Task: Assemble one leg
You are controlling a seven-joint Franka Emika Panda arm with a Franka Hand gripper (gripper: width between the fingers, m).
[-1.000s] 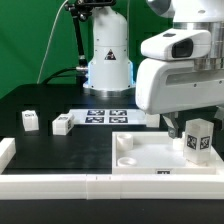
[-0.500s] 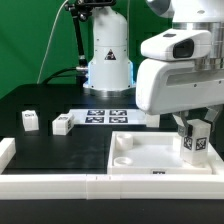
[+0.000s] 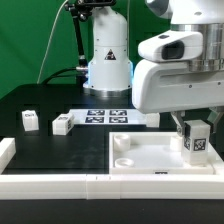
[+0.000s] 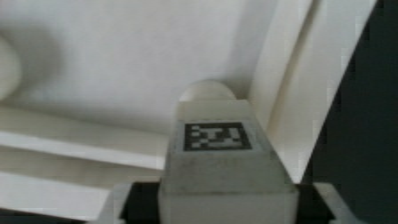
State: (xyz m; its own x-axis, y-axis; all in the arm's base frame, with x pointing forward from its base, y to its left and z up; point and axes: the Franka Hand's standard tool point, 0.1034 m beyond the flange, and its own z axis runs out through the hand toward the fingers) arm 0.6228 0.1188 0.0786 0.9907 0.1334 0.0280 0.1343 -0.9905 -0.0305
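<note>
1. My arm's base column (image 3: 108, 50) is glossy white and rounded, with a pale blue glow low down.
2. Thin black cables (image 3: 78, 40) run beside it.
3. The near housing (image 3: 180, 85) is bulky white, with a dark grey recess.
4. The gripper (image 3: 196, 140) shows grey fingers.

three legs (image 3: 30, 120) (image 3: 62, 124) (image 3: 196, 140) (maybe four), one panel (image 3: 150, 158)

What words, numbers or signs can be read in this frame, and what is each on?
No words or numbers are readable.
Black-and-white square tags, patterns only: held leg, loose leg, second loose leg, marker board.
Dark mark on the panel front edge: too small to read.
</note>
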